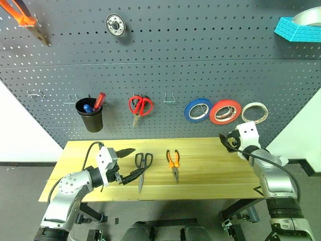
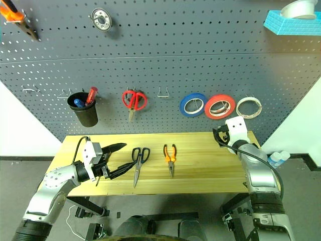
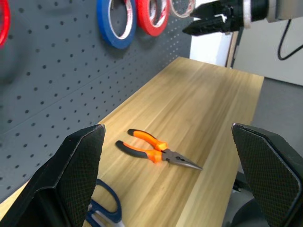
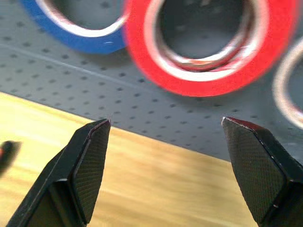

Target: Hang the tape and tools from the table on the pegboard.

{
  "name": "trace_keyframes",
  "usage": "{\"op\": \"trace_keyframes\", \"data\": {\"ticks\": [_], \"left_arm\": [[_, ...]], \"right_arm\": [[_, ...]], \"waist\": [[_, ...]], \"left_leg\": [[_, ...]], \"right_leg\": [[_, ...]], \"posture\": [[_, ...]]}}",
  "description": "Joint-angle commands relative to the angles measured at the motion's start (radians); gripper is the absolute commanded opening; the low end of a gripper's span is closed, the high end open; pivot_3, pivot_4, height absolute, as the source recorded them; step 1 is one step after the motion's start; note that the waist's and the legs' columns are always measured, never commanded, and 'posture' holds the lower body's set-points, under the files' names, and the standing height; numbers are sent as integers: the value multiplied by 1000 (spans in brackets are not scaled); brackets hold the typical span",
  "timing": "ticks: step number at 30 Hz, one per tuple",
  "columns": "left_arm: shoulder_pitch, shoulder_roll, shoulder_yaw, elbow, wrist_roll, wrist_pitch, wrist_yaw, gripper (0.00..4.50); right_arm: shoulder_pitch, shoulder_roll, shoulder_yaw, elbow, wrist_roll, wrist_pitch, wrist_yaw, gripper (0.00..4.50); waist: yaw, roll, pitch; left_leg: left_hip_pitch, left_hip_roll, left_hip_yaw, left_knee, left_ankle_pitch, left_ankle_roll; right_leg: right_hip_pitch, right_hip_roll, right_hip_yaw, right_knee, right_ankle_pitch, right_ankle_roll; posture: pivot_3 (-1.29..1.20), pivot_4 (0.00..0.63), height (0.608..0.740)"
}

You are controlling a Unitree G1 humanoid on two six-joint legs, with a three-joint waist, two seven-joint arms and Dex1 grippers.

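Observation:
The whitish tape (image 1: 255,112) hangs on the dark grey pegboard (image 1: 200,60), to the right of a red roll (image 1: 225,111) and a blue roll (image 1: 197,110). On the wooden table (image 1: 210,175) lie black scissors (image 1: 142,168) and orange pliers (image 1: 173,163). My left gripper (image 1: 139,160) is open and empty, with its fingertips beside the scissors' handles. My right gripper (image 1: 226,144) is open and empty above the table's back right corner, just below the red roll (image 4: 208,47).
Red scissors (image 1: 140,106) and a black cup (image 1: 90,114) with pens hang on the pegboard at the left. An empty hook (image 1: 170,98) sits between the red scissors and the blue roll. A cyan shelf (image 1: 298,27) is at the top right.

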Motion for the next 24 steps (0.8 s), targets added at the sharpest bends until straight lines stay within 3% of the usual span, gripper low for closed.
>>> {"op": "trace_keyframes", "data": {"ticks": [1,24], "left_arm": [[11,6,30,-50,-17,-10,15,4478],[157,-8,59,-152,-13,-7,128,4478]], "right_arm": [[-1,11,17,-85,22,29,27,3928],[-35,139,185,-129,9,152,35,3928]], "waist": [[0,0,0],[28,-2,28]], "left_leg": [[0,0,0,0,0,0],[-2,0,-1,-2,-1,1]], "right_leg": [[0,0,0,0,0,0],[-1,-1,0,-4,-1,-1]], "posture": [[19,22,717],[68,86,717]]}}
